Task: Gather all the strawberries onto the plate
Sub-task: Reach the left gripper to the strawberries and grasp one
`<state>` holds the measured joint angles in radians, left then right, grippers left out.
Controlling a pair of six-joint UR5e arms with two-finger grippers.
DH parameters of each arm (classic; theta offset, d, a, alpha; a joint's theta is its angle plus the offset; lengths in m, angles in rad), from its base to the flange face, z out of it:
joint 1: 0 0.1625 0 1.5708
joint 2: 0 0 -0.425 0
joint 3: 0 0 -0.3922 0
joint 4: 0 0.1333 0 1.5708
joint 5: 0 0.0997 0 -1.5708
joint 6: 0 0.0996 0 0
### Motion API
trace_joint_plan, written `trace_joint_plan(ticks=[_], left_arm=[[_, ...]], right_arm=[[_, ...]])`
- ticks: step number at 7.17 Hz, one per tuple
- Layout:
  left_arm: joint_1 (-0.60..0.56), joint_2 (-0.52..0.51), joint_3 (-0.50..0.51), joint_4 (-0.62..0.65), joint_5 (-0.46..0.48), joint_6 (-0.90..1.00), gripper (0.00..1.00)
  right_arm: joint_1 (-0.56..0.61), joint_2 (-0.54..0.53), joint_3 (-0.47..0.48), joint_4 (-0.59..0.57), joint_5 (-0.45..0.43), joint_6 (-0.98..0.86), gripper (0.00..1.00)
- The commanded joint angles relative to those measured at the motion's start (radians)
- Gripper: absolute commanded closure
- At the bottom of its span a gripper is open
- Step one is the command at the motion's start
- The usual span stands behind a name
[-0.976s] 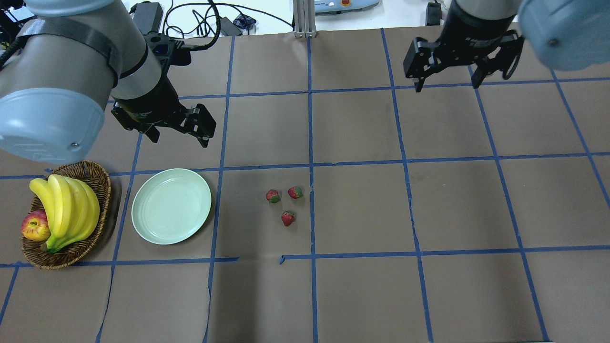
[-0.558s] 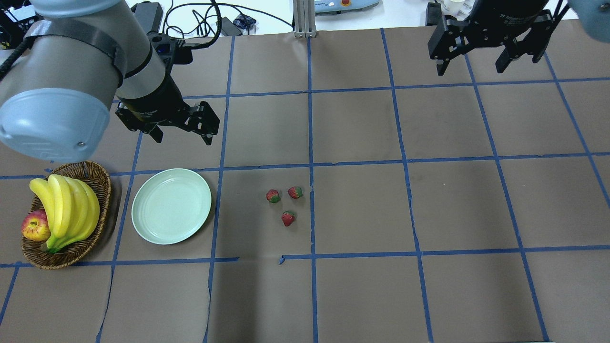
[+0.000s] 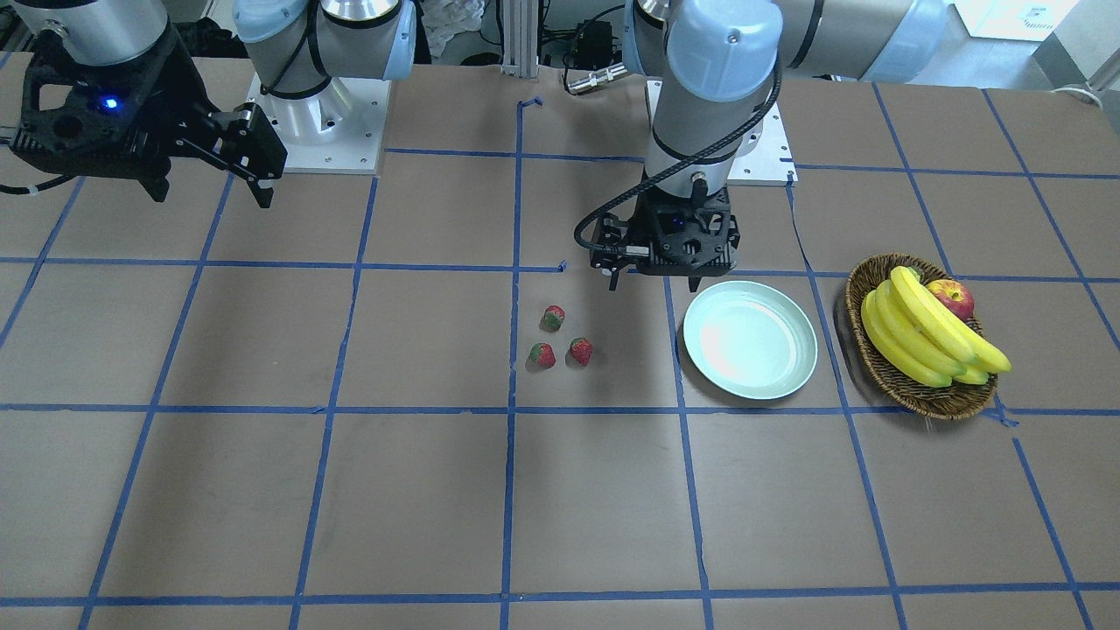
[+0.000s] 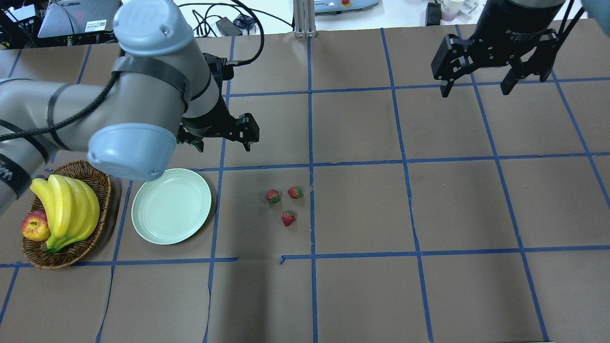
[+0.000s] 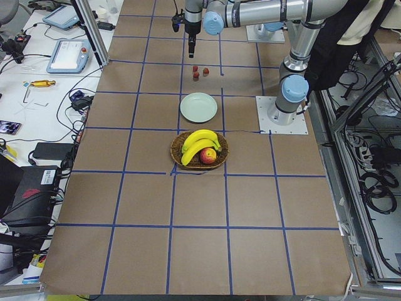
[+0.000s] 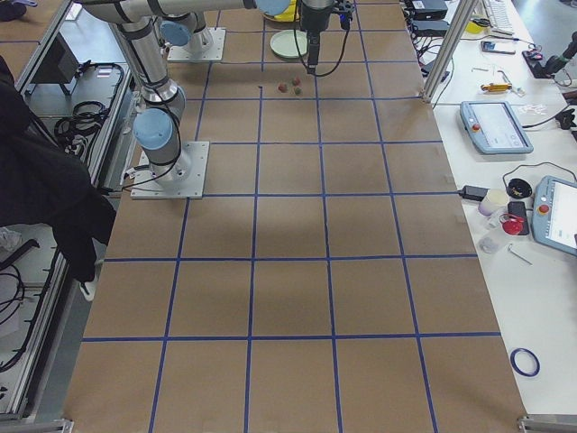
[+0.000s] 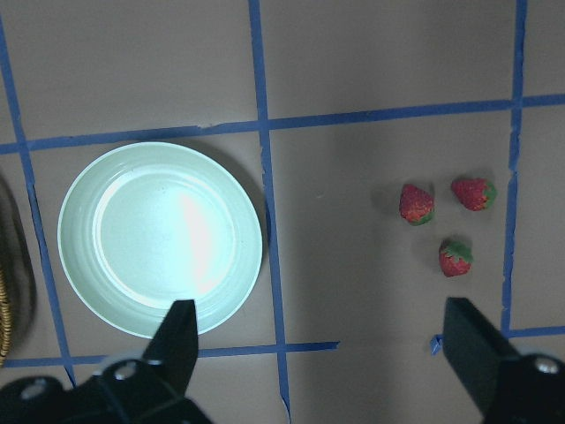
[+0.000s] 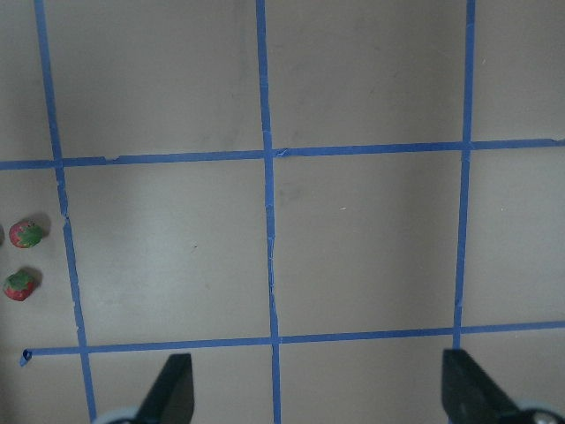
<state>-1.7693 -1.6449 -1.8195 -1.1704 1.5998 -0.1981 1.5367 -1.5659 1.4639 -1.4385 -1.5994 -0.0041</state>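
brown paper ruled into squares by blue tape covered the worktop. three strawberries lay in a loose cluster about midway between its left and right ends, near one another but not touching. none was in the plate yet, which sat bare beside them toward the left end. beyond it stood a basket with bananas and an apple.

the left jaws hung spread and empty above the worktop, just past the plate's far rim, their wrist view taking in both plate and berries. the right jaws, also spread and empty, hung well apart toward the far right corner.

the berries looked small and light, so weight should not matter. their tapered, rounded bodies might roll or squirt out of a pinch, and whether they were soft or hard could not be told. the best hold was probably from above, across the widest red part just under the green cap. the berry nearest the robot's edge seemed easiest, as it had the most room around it.
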Motion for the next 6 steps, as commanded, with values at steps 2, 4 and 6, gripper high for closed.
trace_joint_plan(ticks=[2,4,6], left_arm=[[-0.033,-0.039,-0.055,0.107,0.003,-0.066,0.00],[-0.036,-0.090,-0.057,0.127,-0.004,-0.173,0.00],[-0.036,-0.154,-0.090,0.194,-0.009,-0.327,0.00]], right_arm=[[-0.001,-0.058,0.085,-0.019,0.007,0.004,0.00],[0.002,-0.053,0.084,-0.055,0.010,0.010,0.00],[0.002,-0.049,0.087,-0.077,0.012,0.010,0.00]])
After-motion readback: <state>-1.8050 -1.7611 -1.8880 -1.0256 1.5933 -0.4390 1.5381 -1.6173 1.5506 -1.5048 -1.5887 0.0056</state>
